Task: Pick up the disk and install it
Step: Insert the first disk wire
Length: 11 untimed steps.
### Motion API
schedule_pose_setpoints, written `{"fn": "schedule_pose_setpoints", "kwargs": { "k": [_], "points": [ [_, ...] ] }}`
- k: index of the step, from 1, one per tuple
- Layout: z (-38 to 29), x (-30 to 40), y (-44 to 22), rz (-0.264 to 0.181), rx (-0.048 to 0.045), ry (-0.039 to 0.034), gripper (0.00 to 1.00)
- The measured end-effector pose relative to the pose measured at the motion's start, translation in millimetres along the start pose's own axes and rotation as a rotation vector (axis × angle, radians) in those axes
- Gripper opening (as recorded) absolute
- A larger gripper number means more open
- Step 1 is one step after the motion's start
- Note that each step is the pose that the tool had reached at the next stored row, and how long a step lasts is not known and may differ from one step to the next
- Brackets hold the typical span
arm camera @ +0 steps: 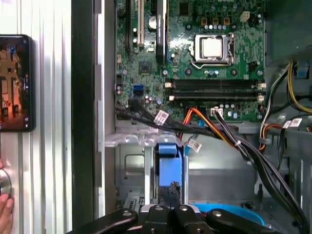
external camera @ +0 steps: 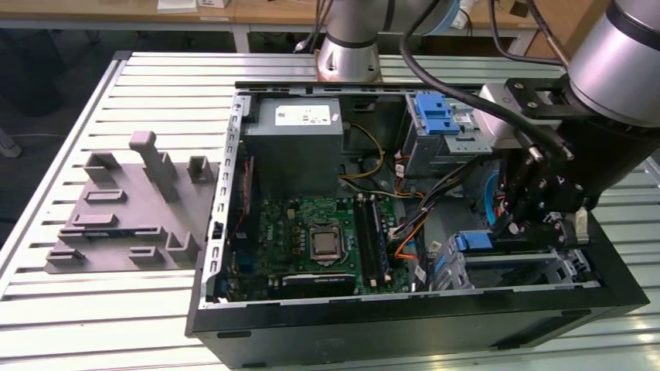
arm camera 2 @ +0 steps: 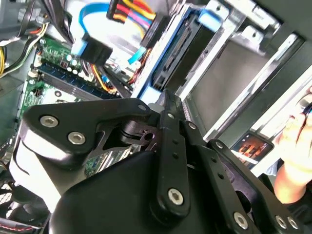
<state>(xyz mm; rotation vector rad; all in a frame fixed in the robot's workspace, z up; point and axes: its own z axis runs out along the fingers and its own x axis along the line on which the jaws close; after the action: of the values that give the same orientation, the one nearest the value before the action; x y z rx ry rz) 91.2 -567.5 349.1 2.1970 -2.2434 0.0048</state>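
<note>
Exterior view, clock read over the open computer case (external camera: 222, 232), which lies on a slatted metal table (external camera: 103, 309).

- One arm (external camera: 619, 54) comes in from 2 o'clock. Its one gripper (external camera: 515, 230) is down inside the case at about 4 o'clock, at the lower drive cage (external camera: 536, 267).
- One disk (external camera: 474, 242): its blue bracket shows in that cage, just at 9 o'clock of the gripper. In the first wrist view the disk (arm camera: 170, 168) stands on edge in a cage slot. In the second wrist view its dark edge and blue rim (arm camera 2: 175, 51) sit between the metal cage walls.
- Fingers: in the first wrist view the gripper (arm camera: 171, 192) has its two fingers drawn nearly together, tips on the blue bracket's near edge. I cannot tell whether they pinch it or only press on it. In the second wrist view the gripper (arm camera 2: 168, 100) meets the bracket's end.
- One blue latch piece (external camera: 438, 112) sits atop the upper bay, at 1 o'clock.
- One grey power supply (external camera: 299, 127) sits at 10 o'clock.
- One motherboard (external camera: 299, 232) lies at 7 o'clock, with one processor socket (external camera: 324, 241). The first wrist view shows two long black memory slots (arm camera: 214, 85).
- One grey moulded fixture (external camera: 129, 209) rests on the table, at 9 o'clock of the case and close beside it.
- One phone (arm camera: 14, 83) lies on the table slats beside the case wall.
- One person's hand (arm camera 2: 292, 161) is near the phone.
</note>
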Motion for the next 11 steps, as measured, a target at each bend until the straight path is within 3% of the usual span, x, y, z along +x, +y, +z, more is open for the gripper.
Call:
{"fn": "schedule_pose_setpoints", "kwargs": {
  "k": [5, 8, 11],
  "points": [
    [0.0, -0.5, -12.3, 0.0, 0.0, 0.0001, 0.11],
    [-0.2, -1.6, -13.0, 0.0, 0.0035, -0.0001, 0.11],
    [-3.3, -4.3, -13.0, 0.0, 0.0135, -0.0002, 0.11]
  ]
}}
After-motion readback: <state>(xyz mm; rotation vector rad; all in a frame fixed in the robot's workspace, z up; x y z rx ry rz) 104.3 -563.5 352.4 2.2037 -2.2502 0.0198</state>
